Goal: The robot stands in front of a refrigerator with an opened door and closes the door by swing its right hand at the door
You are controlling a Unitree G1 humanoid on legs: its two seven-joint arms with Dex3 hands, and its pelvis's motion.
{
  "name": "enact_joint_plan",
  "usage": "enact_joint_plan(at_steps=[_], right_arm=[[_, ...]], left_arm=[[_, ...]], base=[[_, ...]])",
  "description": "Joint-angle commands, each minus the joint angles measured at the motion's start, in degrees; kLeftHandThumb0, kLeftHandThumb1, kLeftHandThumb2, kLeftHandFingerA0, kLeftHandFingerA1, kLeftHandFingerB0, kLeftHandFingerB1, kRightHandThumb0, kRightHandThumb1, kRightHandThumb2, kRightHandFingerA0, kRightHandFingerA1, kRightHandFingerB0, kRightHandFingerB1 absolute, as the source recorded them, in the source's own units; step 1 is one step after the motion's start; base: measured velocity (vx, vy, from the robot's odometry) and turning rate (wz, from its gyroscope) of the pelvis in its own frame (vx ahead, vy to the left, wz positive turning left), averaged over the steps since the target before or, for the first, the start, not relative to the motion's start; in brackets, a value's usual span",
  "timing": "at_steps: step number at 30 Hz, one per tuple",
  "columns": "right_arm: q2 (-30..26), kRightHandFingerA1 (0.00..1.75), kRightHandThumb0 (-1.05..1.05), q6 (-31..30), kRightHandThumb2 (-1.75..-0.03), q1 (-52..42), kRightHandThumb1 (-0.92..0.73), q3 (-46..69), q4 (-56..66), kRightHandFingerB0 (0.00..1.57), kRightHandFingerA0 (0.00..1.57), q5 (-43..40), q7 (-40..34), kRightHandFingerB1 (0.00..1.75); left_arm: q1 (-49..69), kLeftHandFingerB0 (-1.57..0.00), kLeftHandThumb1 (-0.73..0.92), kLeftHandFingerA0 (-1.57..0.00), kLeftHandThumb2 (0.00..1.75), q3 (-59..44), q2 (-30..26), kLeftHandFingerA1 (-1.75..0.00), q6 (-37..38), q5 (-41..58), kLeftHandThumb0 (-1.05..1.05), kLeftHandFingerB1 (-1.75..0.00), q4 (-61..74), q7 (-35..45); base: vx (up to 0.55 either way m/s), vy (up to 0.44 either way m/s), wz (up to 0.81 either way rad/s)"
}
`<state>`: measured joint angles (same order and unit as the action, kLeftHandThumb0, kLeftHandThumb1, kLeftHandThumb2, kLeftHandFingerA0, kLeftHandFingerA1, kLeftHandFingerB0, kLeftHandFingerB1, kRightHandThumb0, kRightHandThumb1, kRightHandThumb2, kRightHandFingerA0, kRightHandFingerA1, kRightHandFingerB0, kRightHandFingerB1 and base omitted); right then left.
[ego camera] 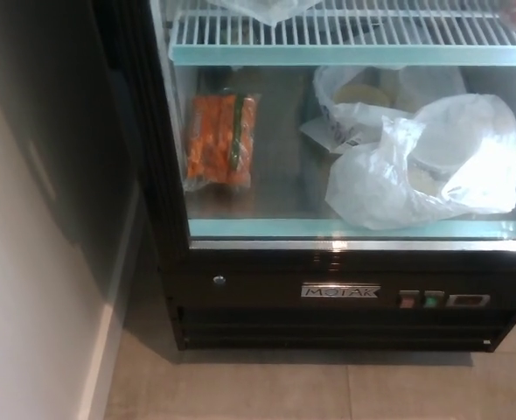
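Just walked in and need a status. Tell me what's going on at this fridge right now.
Nothing is being handled at this moment: neither robot hand is in view. The head camera looks down at the lower part of a refrigerator. On its bottom shelf lie a bag of carrots at the left and white plastic bags at the right, under a wire shelf. The door itself cannot be made out, so whether it is shut cannot be told.

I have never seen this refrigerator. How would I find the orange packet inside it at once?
Start at the black refrigerator with the MOTAK nameplate. On its bottom floor, under the white wire shelf, look far left: the clear packet of orange carrots. Its neighbours, the crumpled white plastic bags, have no orange.
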<state>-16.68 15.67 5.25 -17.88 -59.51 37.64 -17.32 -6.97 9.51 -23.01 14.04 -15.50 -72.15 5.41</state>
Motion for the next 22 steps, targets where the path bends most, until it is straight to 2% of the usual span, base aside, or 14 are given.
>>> enact_joint_plan(at_steps=[1,3,4,5,8,9,10,12,16,17,22], right_arm=[[-0.2,0.41,-0.52,-13.6,-0.64,1.4,-0.76,3.1,-9.3,0.65,0.68,-3.4,-2.4,0.4],[-0.5,0.41,-0.52,-14.6,-0.64,1.9,-0.76,3.7,-11.0,0.65,0.68,-4.3,0.4,0.4],[-1.0,0.41,-0.55,-16.4,-0.64,3.5,-0.77,3.7,-13.0,0.67,0.7,-4.4,3.9,0.41],[-1.2,0.54,-0.56,-17.6,-0.64,4.3,-0.8,3.5,-13.9,0.73,0.71,-4.3,5.8,0.43],[-1.4,0.49,-0.57,-18.8,-0.65,5.0,-0.79,3.5,-16.0,0.67,0.76,-4.8,11.0,0.4],[-1.3,0.46,-0.56,-18.7,-0.65,4.8,-0.81,3.7,-16.4,0.62,0.69,-5.2,12.2,0.39],[-1.2,0.46,-0.56,-18.6,-0.65,4.6,-0.81,3.8,-16.7,0.62,0.69,-5.5,12.9,0.39],[-0.9,0.47,-0.55,-18.6,-0.65,4.3,-0.79,4.4,-17.0,0.62,0.7,-6.3,13.3,0.39],[-1.9,0.49,-0.54,-18.3,-0.65,2.6,-0.79,5.8,-16.6,0.6,0.65,-7.8,12.8,0.39],[-3.2,0.5,-0.55,-18.1,-0.64,1.4,-0.79,6.5,-16.5,0.61,0.7,-8.4,12.7,0.41],[-5.6,0.49,-0.57,-17.9,-0.65,-1.1,-0.8,8.0,-15.6,0.62,0.69,-9.7,12.5,0.4]], left_arm=[[0.0,-0.3,0.64,-0.4,0.96,-0.2,-1.5,-0.54,0.4,-0.4,-0.5,-0.48,-0.2,0.2],[-0.1,-0.3,0.64,-0.4,0.96,0.0,-1.5,-0.54,0.4,-0.6,-0.5,-0.48,-0.2,0.0],[-0.5,-0.41,0.75,-0.48,0.63,-0.3,-1.5,-0.39,0.4,-0.3,-0.46,-0.36,-0.2,0.1],[-0.6,-0.42,0.74,-0.5,0.63,-0.4,-1.5,-0.4,0.4,-0.2,-0.46,-0.36,-0.3,0.1],[-0.2,-0.43,0.74,-0.5,0.63,-0.5,-1.3,-0.4,0.6,-0.1,-0.46,-0.36,-0.4,-0.1],[0.1,-0.43,0.74,-0.5,0.63,-0.6,-1.3,-0.4,0.7,0.0,-0.46,-0.37,-0.4,-0.2],[0.3,-0.43,0.74,-0.5,0.63,-0.6,-1.3,-0.4,0.8,0.0,-0.46,-0.37,-0.5,-0.2],[0.6,-0.45,0.76,-0.53,0.63,-0.7,-1.3,-0.4,0.9,0.1,-0.44,-0.37,-0.4,-0.2],[-1.6,-0.42,0.75,-0.47,0.63,1.1,-0.2,-0.38,-0.5,-1.7,-0.45,-0.36,-0.4,0.1],[-2.8,-0.3,0.62,-0.41,0.95,2.0,1.0,-0.56,-0.6,-2.3,-0.45,-0.49,-0.4,0.6],[-5.3,-0.31,0.61,-0.41,0.95,4.0,3.5,-0.55,-0.9,-3.3,-0.45,-0.49,-0.8,1.0]], base=[[0.0,0.0,0.0],[0.0,0.0,0.0],[0.0,0.0,0.0],[0.0,0.0,0.0],[0.0,0.0,0.0],[0.0,0.0,0.0],[0.0,0.0,0.0],[0.0,0.0,0.0],[0.0,0.0,0.0],[0.0,0.0,0.0],[0.0,0.0,0.0]])
